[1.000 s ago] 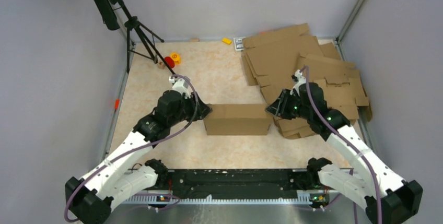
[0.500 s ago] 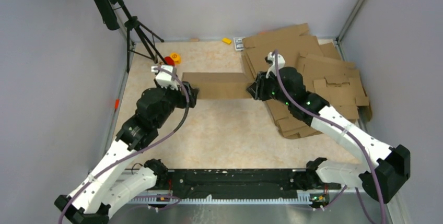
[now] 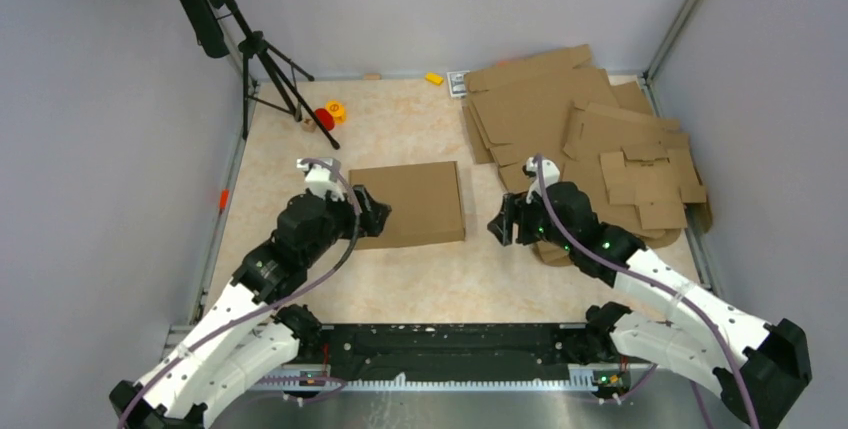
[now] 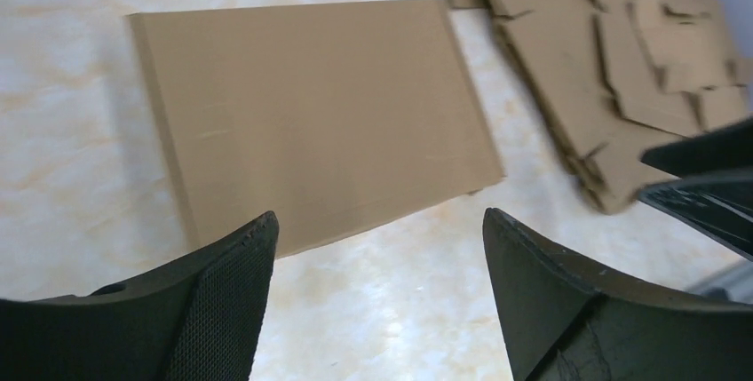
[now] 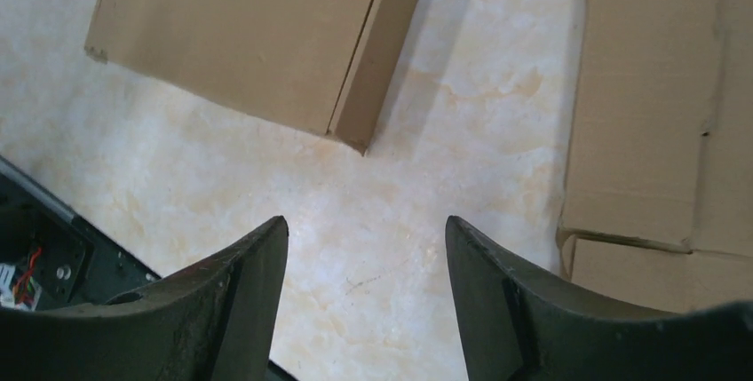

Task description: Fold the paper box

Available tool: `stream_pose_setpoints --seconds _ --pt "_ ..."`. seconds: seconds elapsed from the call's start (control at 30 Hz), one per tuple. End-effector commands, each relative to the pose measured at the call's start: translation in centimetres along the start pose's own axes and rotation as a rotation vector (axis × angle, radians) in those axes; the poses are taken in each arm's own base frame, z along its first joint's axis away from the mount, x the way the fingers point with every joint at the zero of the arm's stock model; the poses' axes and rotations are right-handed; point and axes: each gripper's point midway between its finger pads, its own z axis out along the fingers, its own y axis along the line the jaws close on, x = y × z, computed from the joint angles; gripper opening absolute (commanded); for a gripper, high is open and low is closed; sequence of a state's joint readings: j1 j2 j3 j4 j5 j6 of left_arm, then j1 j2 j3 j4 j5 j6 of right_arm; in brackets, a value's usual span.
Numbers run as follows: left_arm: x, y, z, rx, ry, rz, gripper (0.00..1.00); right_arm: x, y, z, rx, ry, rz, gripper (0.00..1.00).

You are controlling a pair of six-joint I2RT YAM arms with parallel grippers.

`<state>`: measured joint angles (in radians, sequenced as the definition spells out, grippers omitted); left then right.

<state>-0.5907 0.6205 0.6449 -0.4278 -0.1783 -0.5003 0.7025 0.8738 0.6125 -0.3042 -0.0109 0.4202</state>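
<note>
The left gripper, its jaws spread and holding nothing, sits just at the left edge of the paper box, which lies flat on the table between the arms, while the right gripper, likewise spread and empty, hovers near the box's right edge beside the stack of cardboard blanks.

Overhead wide; wrist views share paper box
</note>
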Motion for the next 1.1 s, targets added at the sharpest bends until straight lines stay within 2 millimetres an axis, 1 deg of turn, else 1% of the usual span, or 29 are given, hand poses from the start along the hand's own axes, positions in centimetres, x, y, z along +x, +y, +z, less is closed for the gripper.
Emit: stream_pose_setpoints --seconds 0.0,0.07,0.13,0.17,0.2,0.23,0.3,0.33,0.37,0.4,0.53,0.57,0.6,0.63,0.7,0.77,0.8,0.83,0.87,0.93,0.97,1.0,1.07 --pt "0.6 -7.0 1.9 0.290 0.078 -0.105 0.81 -2.9 -1.0 -1.2 0.102 -0.089 0.040 0.63" --pt "1.5 -9.7 3.4 0.332 0.120 -0.097 0.74 -3.8 -2.3 -2.1 0.179 -0.155 0.096 0.60" --pt "2.3 -12.7 5.0 0.327 0.122 -0.025 0.69 -4.4 -3.3 -3.1 0.228 -0.222 0.138 0.60" --pt "3.3 -14.1 6.5 0.310 0.152 0.012 0.63 -4.7 -3.6 -3.7 0.239 -0.256 0.154 0.60" --pt "3.9 -15.5 7.6 0.313 0.183 0.036 0.55 -4.9 -3.9 -4.3 0.248 -0.282 0.169 0.60" --pt "4.3 -17.0 8.7 0.322 0.220 0.046 0.45 -5.1 -4.1 -4.9 0.254 -0.308 0.180 0.60" --pt "5.4 -19.2 11.1 0.317 0.290 0.054 0.21 -5.3 -4.7 -6.2 0.279 -0.346 0.204 0.59" --pt "5.4 -20.4 12.3 0.318 0.300 0.053 0.09 -5.5 -5.2 -7.0 0.301 -0.368 0.227 0.58" --pt "6.2 -21.0 13.6 0.307 0.313 0.059 0.05 -5.6 -5.6 -7.8 0.320 -0.391 0.247 0.58" --pt "6.9 -21.4 14.7 0.292 0.324 0.066 0.03 -5.9 -5.8 -8.7 0.321 -0.426 0.261 0.58" --pt "9.2 -22.3 18.7 0.226 0.378 0.061 0.00 -6.1 -6.8 -10.9 0.346 -0.503 0.296 0.58" --pt "10.5 -22.1 19.9 0.196 0.406 0.055 0.00 -6.1 -7.1 -11.2 0.359 -0.511 0.298 0.58" --pt "11.1 -21.8 20.9 0.155 0.421 0.042 0.00 -6.1 -7.1 -11.4 0.360 -0.519 0.304 0.58" --pt "11.9 -21.1 21.7 0.094 0.438 0.028 0.00 -6.1 -7.2 -11.5 0.363 -0.522 0.306 0.58" --pt "13.0 -19.2 23.2 -0.034 0.479 0.014 0.00 -6.2 -7.2 -11.3 0.363 -0.523 0.307 0.58" --pt "13.4 -16.5 24.0 -0.128 0.498 0.009 0.00 -6.3 -6.9 -10.8 0.353 -0.514 0.308 0.58" --pt "13.2 -14.9 24.5 -0.154 0.490 -0.002 0.00 -6.2 -6.8 -10.5 0.351 -0.506 0.308 0.57" --pt "12.8 -13.2 24.6 -0.180 0.475 -0.022 0.00 -6.2 -6.7 -10.1 0.347 -0.494 0.307 0.57" --pt "12.1 -10.9 24.8 -0.217 0.460 -0.053 0.00 -6.2 -6.5 -9.8 0.342 -0.485 0.306 0.57" --pt "11.4 -7.0 24.0 -0.267 0.455 -0.096 0.00 -6.2 -6.2 -9.4 0.339 -0.466 0.303 0.57" --pt "11.1 -5.0 23.3 -0.293 0.456 -0.107 0.00 -6.3 -6.2 -9.3 0.339 -0.462 0.302 0.57" --pt "10.8 -2.7 22.6 -0.331 0.451 -0.117 0.00 -6.4 -6.2 -9.3 0.341 -0.461 0.302 0.57" --pt "10.8 0.4 20.4 -0.391 0.437 -0.089 0.00 -6.6 -6.1 -9.3 0.339 -0.465 0.300 0.57"
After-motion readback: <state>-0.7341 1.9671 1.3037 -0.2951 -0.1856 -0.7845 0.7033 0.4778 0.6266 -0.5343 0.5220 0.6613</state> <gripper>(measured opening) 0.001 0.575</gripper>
